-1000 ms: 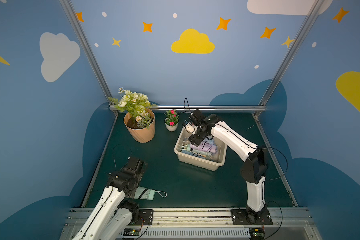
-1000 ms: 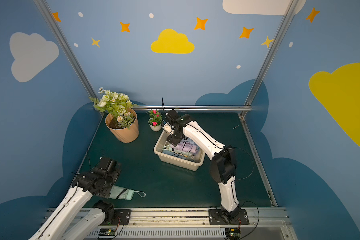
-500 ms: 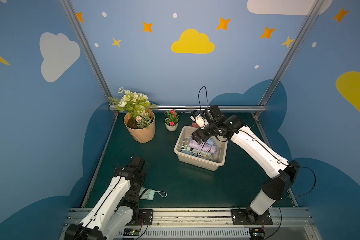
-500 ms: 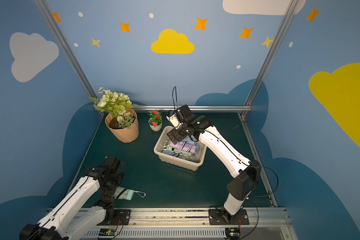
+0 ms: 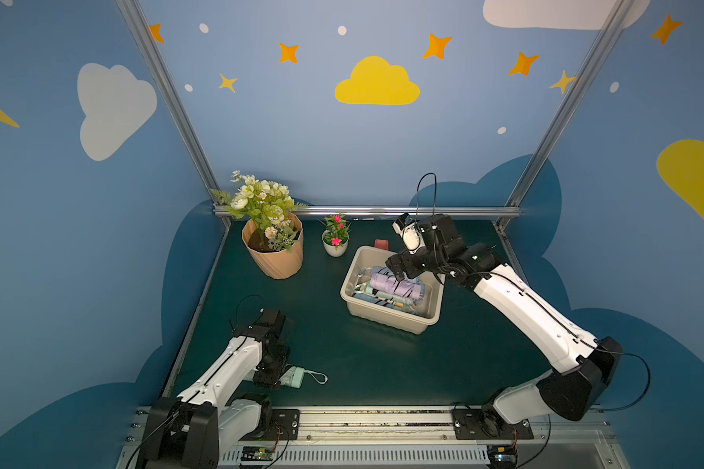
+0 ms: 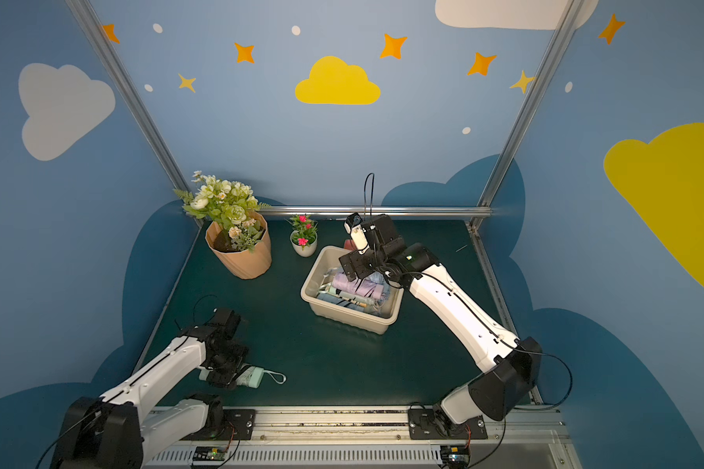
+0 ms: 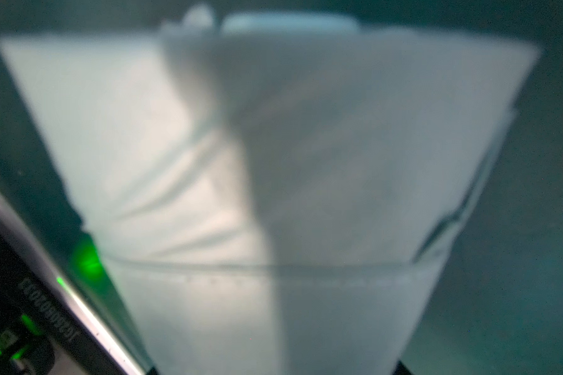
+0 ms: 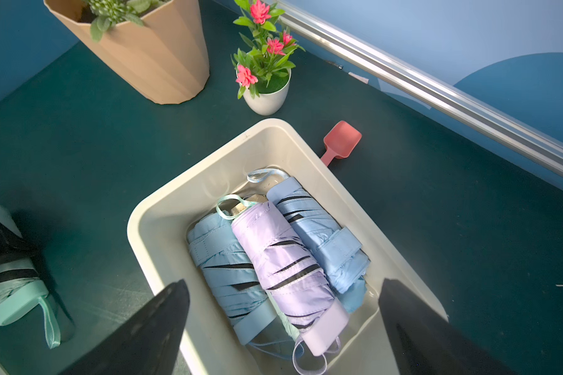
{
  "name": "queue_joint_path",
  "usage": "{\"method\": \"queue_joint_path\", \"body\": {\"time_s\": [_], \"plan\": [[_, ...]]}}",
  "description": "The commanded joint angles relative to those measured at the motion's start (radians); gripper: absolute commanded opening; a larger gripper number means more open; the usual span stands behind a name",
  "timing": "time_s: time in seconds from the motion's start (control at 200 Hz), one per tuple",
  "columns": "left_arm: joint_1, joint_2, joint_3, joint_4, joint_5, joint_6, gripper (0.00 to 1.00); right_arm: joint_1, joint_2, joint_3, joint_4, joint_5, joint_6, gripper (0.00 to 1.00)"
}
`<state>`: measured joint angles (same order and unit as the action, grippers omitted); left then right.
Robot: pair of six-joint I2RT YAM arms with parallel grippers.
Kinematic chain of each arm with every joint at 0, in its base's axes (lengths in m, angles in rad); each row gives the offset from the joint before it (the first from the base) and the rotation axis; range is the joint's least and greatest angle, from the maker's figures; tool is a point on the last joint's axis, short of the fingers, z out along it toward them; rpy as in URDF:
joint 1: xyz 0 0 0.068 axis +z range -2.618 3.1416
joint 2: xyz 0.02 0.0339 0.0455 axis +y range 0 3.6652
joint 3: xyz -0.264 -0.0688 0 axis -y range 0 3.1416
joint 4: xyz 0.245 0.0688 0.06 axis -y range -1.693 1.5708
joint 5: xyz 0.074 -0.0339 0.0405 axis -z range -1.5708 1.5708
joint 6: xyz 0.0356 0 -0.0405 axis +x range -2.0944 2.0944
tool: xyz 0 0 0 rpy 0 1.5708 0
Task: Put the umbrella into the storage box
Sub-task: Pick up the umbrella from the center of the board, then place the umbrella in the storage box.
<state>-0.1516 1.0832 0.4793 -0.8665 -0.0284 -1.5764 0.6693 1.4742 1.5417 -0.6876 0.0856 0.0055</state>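
Umbrella, mint (image 5: pixel 295 375): on bench (image 5: pixel 342 345), well apart from storage box (image 5: pixel 387 320) | left gripper (image 5: pixel 271 371) has come down onto it, jaws' grip cannot tell | right gripper (image 5: pixel 395 270) lifted above box, jaws wide, empty | pick-up starting.

The mint umbrella (image 7: pixel 273 194) is blurred in left wrist view, largely hidden under left arm (image 5: pixel 236 365).

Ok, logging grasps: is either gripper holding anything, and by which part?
Right gripper: open, empty, over the storage box. Left gripper straddles the mint-green umbrella at its canopy, beside the handle; whether it grips cannot be told.
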Motion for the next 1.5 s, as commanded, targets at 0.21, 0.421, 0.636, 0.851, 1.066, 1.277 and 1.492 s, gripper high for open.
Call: {"method": "queue_joint_path", "body": {"time_s": [0.21, 0.421, 0.636, 0.851, 1.066, 1.277, 1.492], "plan": [[0.012, -0.091, -0.044, 0.045, -0.012, 0.002, 0.36, -0.052, -0.094, -0.07, 0.07, -0.015, 0.08, 0.97], [0.012, -0.249, 0.026, 0.008, -0.108, 0.111, 0.25, -0.109, -0.154, -0.133, 0.106, 0.0, 0.145, 0.96], [0.014, -0.431, 0.075, 0.182, -0.19, 0.45, 0.21, -0.168, -0.215, -0.196, 0.137, 0.002, 0.192, 0.96], [0.013, -0.462, 0.192, 0.358, -0.194, 0.92, 0.18, -0.201, -0.261, -0.235, 0.137, 0.0, 0.209, 0.95], [0.003, -0.227, 0.46, 0.495, 0.135, 1.421, 0.25, -0.245, -0.287, -0.265, 0.135, 0.0, 0.242, 0.95], [-0.151, -0.007, 0.692, 0.462, 0.232, 1.913, 0.26, -0.278, -0.324, -0.283, 0.116, -0.003, 0.252, 0.95], [-0.354, 0.21, 0.891, 0.292, 0.211, 2.412, 0.3, -0.316, -0.391, -0.328, 0.089, 0.013, 0.251, 0.95]]}}
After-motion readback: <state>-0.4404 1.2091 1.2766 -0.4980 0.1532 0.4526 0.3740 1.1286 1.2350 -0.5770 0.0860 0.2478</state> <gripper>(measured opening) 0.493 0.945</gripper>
